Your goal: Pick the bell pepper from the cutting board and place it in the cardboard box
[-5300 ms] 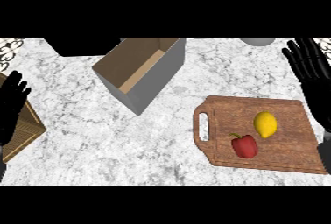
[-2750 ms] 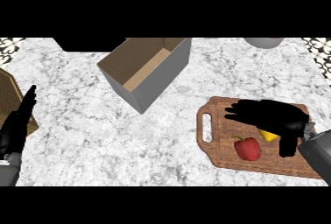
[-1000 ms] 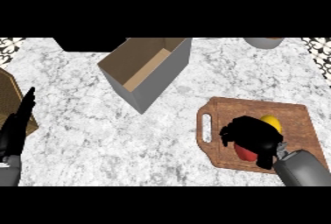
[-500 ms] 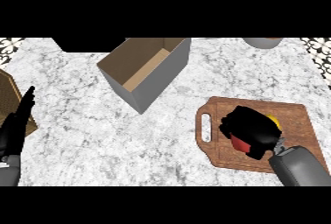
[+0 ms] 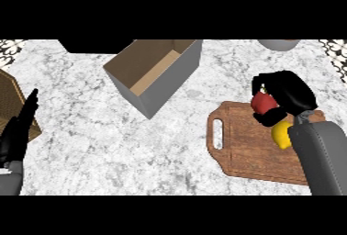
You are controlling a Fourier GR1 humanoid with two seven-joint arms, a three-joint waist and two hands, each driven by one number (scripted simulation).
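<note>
Your right robot hand (image 5: 288, 92) curled round the bell pepper (image 5: 261, 102), frame right. The cardboard box (image 5: 173, 75) stood open, upper centre.

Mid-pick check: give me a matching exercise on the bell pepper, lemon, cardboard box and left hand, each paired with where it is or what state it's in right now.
Things:
1. bell pepper
2. lemon
3. cardboard box
4. left hand

Places or states:
A. lying on the cutting board
B. at the view's left edge, fingers straight, holding nothing
C. held in the right hand, fingers curled round it, over the board's far edge
D. open, on the counter to the far left of the board

Pairs: 1-C, 2-A, 3-D, 4-B
</note>
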